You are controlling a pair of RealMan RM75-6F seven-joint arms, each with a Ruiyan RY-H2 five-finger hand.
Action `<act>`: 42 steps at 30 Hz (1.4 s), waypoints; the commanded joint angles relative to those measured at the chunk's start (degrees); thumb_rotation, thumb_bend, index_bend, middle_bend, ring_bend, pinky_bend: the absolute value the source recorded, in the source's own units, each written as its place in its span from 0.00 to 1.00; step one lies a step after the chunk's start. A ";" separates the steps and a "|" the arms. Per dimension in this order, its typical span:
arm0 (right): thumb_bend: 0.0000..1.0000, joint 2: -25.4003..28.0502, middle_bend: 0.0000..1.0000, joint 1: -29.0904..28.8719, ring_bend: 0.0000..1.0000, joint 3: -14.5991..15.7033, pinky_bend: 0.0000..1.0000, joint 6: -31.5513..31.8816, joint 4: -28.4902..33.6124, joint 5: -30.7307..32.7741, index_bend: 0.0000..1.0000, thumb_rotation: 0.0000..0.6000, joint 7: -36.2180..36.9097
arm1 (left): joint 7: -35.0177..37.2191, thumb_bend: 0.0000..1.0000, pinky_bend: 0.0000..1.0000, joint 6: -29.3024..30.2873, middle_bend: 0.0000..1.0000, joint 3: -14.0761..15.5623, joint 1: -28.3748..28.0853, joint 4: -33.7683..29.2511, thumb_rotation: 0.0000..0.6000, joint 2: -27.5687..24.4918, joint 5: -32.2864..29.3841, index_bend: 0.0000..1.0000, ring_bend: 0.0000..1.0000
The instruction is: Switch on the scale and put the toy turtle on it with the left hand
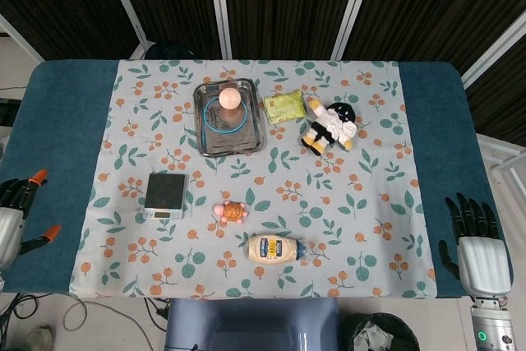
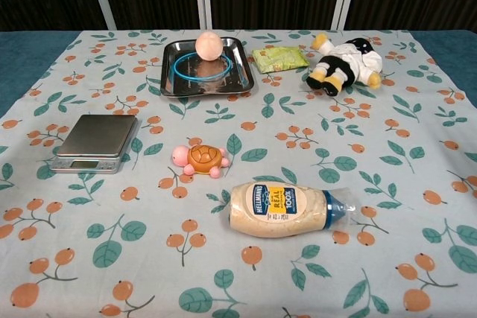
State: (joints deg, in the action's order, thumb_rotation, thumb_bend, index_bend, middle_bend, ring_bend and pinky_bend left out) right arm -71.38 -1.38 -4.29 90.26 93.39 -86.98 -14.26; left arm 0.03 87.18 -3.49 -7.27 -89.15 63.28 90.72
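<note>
The small silver scale [image 1: 166,195] [image 2: 97,143] lies on the floral cloth, left of centre, its display toward the front edge. The toy turtle [image 1: 231,212] [image 2: 199,160], orange shell and pink limbs, sits on the cloth just right of the scale, apart from it. My left hand [image 1: 15,214] shows only in the head view at the far left edge, over the table, fingers apart and holding nothing. My right hand [image 1: 477,246] hangs at the lower right over the table, fingers spread and empty. Neither hand appears in the chest view.
A metal tray [image 1: 205,137] [image 2: 168,81] at the back holds a peach ball [image 1: 231,99] [image 2: 209,45] and a blue ring. A green packet [image 1: 284,106] and a plush doll [image 1: 331,127] [image 2: 344,62] lie back right. A mayonnaise bottle [image 1: 275,248] [image 2: 285,209] lies in front of the turtle.
</note>
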 commanded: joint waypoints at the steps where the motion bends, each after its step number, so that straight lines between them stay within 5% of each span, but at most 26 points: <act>1: 0.53 -0.04 0.00 -0.04 0.01 0.03 0.00 -0.13 -0.04 0.03 0.00 1.00 -0.08 | -1.26 0.19 0.37 -0.10 0.43 0.66 -0.96 -1.47 1.00 -1.94 2.39 0.03 0.38; 4: 0.53 -0.08 0.00 -0.14 0.01 0.06 0.00 -0.46 -0.07 0.19 0.00 1.00 -0.06 | -1.48 0.26 0.54 -3.13 0.54 1.27 -3.04 -2.58 1.00 -3.13 4.24 0.05 0.54; 13: 0.53 0.11 0.00 -0.04 0.01 0.03 0.00 -0.26 0.01 0.13 0.00 1.00 0.31 | -1.12 0.46 0.68 -19.63 0.65 4.31 -10.59 -5.21 1.00 -6.20 5.06 0.08 0.67; 25: 0.53 0.46 0.00 0.06 0.01 -0.27 0.00 -0.02 0.02 0.39 0.00 1.00 0.96 | -9.41 0.54 0.71 -29.06 0.70 4.39 -14.13 -5.68 1.00 -1.59 -0.95 0.09 0.71; 42: 0.53 0.62 0.00 0.19 0.01 -0.43 0.00 0.06 0.10 0.72 0.00 1.00 1.48 | -13.84 0.54 0.71 -33.15 0.69 5.78 -15.26 -1.29 1.00 4.47 -5.35 0.10 0.71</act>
State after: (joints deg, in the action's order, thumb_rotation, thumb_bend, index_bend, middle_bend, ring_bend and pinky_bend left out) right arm -70.77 -1.19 -4.72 90.33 93.50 -86.27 -12.79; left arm -13.71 54.22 2.17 -22.43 -90.64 67.54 85.52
